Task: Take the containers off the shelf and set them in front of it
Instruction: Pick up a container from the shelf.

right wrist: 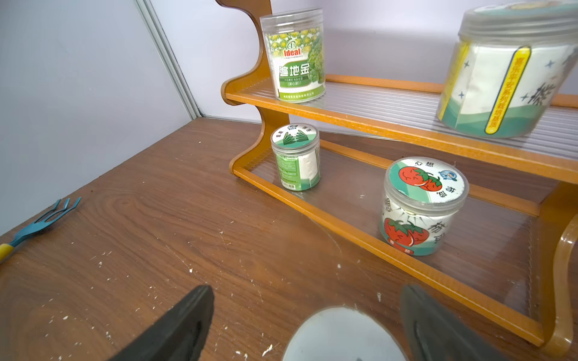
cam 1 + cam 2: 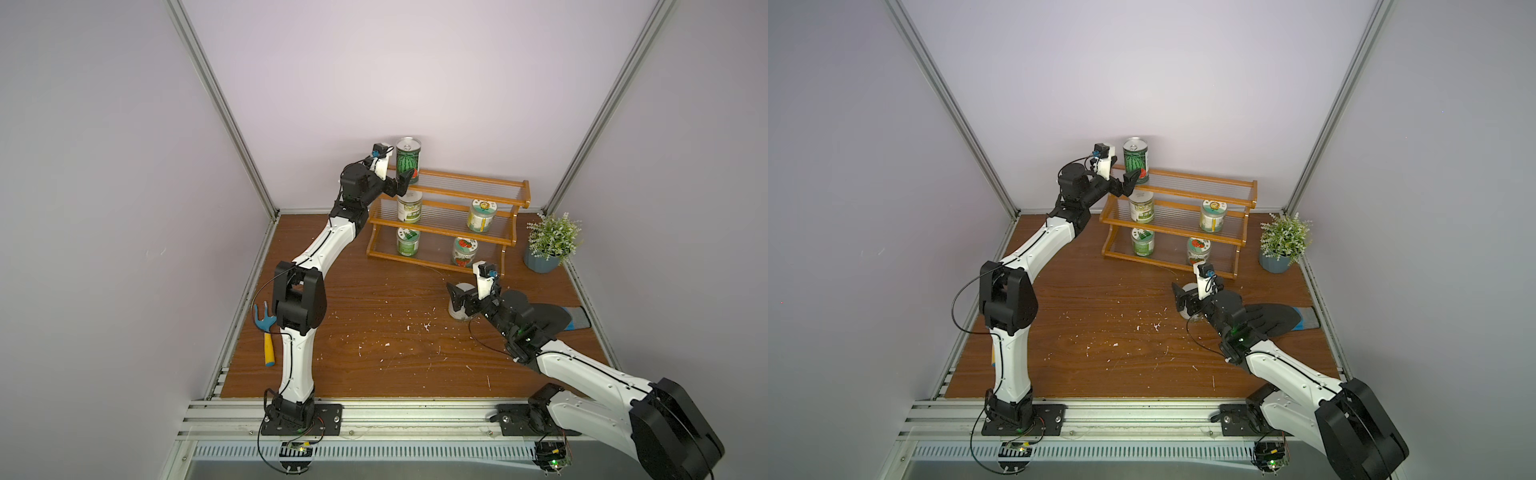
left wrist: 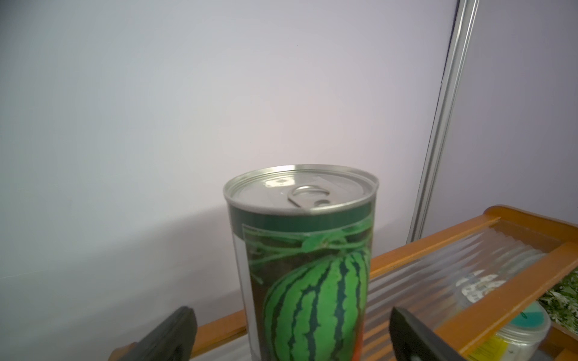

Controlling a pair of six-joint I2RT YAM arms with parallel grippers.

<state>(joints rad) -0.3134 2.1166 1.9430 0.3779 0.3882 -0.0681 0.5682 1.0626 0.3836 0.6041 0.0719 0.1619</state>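
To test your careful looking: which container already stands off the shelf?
The plain-lidded tin on the table before the shelf; the other five stand on its tiers.

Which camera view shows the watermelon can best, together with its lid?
The left wrist view: the watermelon can fills the middle, with pull-tab lid and print clear. In both top views it is small, upright on the shelf's top tier. The right wrist view does not show it.

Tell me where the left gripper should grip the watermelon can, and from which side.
Grip the watermelon can mid-body, fingers across its round wall, coming level from the left front of the shelf. It stands upright and tall, with the wall behind; the open left gripper flanks it there.
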